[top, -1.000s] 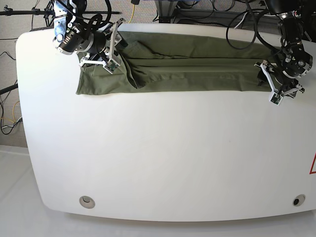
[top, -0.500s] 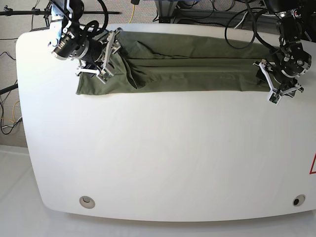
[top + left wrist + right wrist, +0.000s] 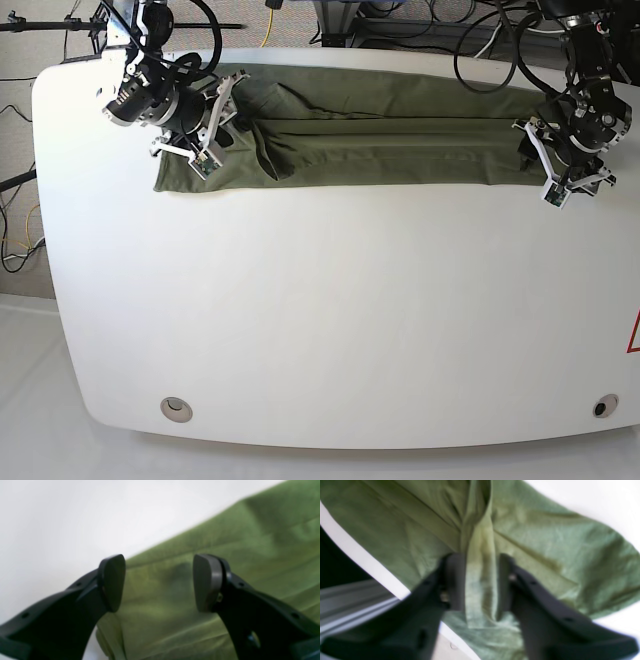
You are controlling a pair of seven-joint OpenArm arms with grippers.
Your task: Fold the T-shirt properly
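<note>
The olive-green T-shirt (image 3: 400,140) lies folded into a long strip along the table's far edge. My right gripper (image 3: 212,128) is at the strip's left end. In the right wrist view its fingers (image 3: 455,580) stand close together around a raised fold of the T-shirt (image 3: 557,542), and the gripper (image 3: 480,557) is closing on that fold. My left gripper (image 3: 542,165) is at the strip's right end. In the left wrist view it (image 3: 158,580) is open over the T-shirt's (image 3: 250,542) edge, with nothing between the pads.
The white table (image 3: 320,320) stretches from the shirt to the front edge. Two round holes (image 3: 177,407) (image 3: 603,406) sit near the front corners. Cables and stands (image 3: 400,20) crowd the space behind the far edge. The far edge (image 3: 370,565) runs just beside my right gripper.
My right gripper has moved left and slightly toward the front over the shirt's left end. My left gripper has shifted slightly toward the far edge. The shirt lies much as before.
</note>
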